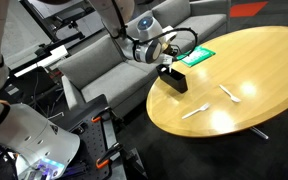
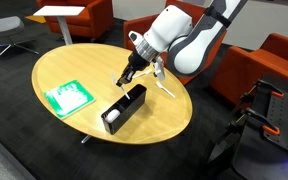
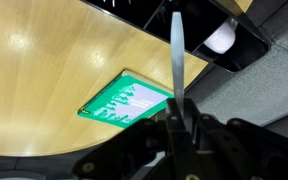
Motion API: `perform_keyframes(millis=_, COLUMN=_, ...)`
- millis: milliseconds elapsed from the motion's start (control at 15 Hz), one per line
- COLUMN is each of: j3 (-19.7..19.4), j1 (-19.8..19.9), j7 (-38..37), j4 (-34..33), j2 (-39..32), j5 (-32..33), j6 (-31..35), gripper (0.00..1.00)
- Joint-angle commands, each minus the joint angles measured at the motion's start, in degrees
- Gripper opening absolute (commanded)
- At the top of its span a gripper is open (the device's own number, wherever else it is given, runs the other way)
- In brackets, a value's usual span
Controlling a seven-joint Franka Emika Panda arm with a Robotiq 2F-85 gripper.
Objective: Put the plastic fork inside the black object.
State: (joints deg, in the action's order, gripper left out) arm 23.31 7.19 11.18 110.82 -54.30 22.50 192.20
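My gripper (image 3: 177, 110) is shut on the plastic fork (image 3: 176, 50), a thin white strip that sticks straight out from between the fingers. In both exterior views the gripper (image 1: 162, 62) (image 2: 132, 72) hangs just above one end of the black box (image 1: 171, 80) (image 2: 124, 108), which lies near the table's edge. In the wrist view the box (image 3: 246, 48) is at the top right, with the fork's tip reaching toward it. Something white (image 3: 221, 38) lies inside the box.
A flat green rectangle (image 1: 196, 56) (image 2: 67, 97) (image 3: 124, 102) lies on the round wooden table (image 1: 254, 60) beside the box. Two other white utensils (image 1: 229, 93) (image 1: 196, 110) lie farther out on the table. Grey and orange chairs stand around it.
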Motion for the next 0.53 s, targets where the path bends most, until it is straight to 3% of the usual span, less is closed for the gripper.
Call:
perform_keyframes(millis=0, j3=1.2, j1=1.3, j7=2.1, j4=-2.1, j2=-2.2, j5=0.9, j6=-2.7, gripper=0.03)
perform_keyframes(millis=467, j3=-1.1, j1=-0.9, j7=3.0, j4=-2.8, j2=-3.0, j5=-0.6, j6=-6.2, gripper=0.03)
